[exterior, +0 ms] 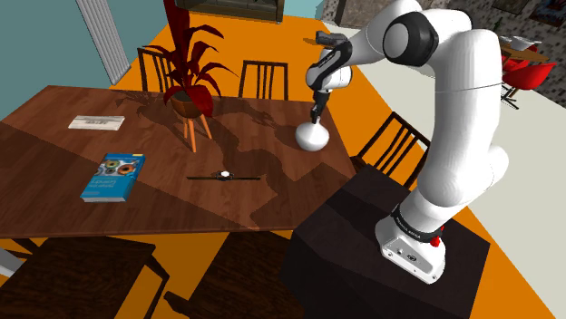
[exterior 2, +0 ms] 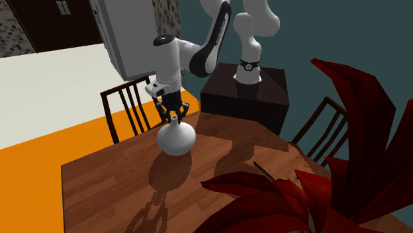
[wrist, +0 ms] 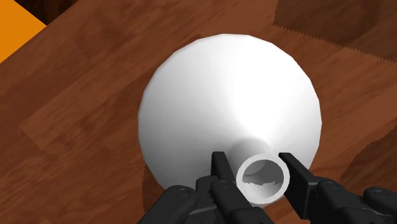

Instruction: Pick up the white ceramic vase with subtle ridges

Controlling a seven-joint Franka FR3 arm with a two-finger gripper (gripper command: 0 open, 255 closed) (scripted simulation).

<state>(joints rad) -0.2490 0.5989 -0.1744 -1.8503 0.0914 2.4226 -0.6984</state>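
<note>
**Shoulder view:** A plain white, round-bellied vase (exterior: 312, 138) with a narrow neck stands on a dark brown wooden table (exterior: 136, 208). It is near the edge closest to the robot's black box stand (exterior: 363, 245). The all-black 2-finger gripper (exterior: 317, 116) points straight down onto the neck. Well apart from the vase sit a red-leaved potted plant (exterior: 192, 86) and a blue book (exterior: 112, 175).

**Second exterior view:** The vase (exterior 2: 176, 139) rests on the table (exterior 2: 106, 192) with its shadow meeting its base, so it is not yet lifted. The gripper (exterior 2: 175, 118) straddles the neck from above.

**Wrist view:** The 2 black fingers (wrist: 221, 168) press against opposite sides of the neck of the vase (wrist: 229, 108), just under its open mouth. The gripper (wrist: 254, 164) appears clamped on the neck. No ridges are visible.

The grasp looks made, so lifting comes next. That calls for a straight upward pull with a firm hold, since the smooth neck could slip and the wide belly could swing.
</note>
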